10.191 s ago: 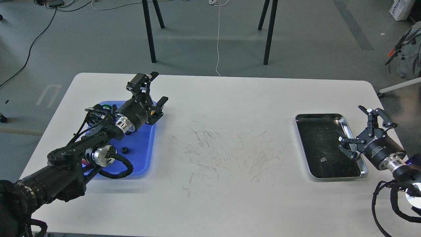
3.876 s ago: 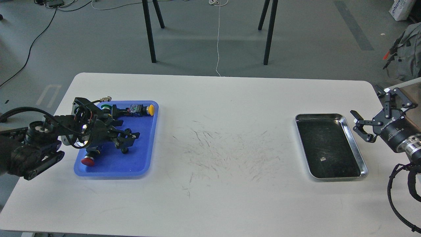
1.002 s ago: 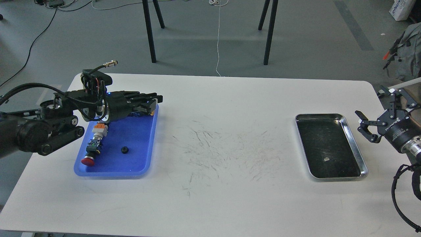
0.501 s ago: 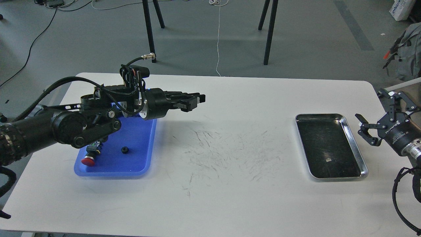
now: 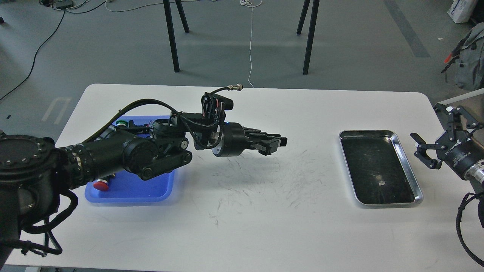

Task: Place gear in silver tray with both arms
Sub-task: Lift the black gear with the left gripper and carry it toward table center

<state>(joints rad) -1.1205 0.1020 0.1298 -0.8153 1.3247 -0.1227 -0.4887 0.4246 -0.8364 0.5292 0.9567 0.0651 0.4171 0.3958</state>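
The silver tray (image 5: pixel 413 177) lies on the right of the white table, with only a small speck in it. My left arm reaches from the left across the table's middle. Its gripper (image 5: pixel 279 142) points right, fingers together, hovering above the table well left of the silver tray. I see nothing between its fingers. My right gripper (image 5: pixel 429 124) is open and empty just beyond the tray's right rim. The gear does not show; my left arm covers the spot in the blue tray (image 5: pixel 128 192) where it lay.
The blue plastic tray on the left holds a red push-button (image 5: pixel 100 185) and a green part (image 5: pixel 121 123), mostly hidden by my arm. Black stand legs (image 5: pixel 172 37) are on the floor behind the table. A grey backpack (image 5: pixel 467 60) is at far right.
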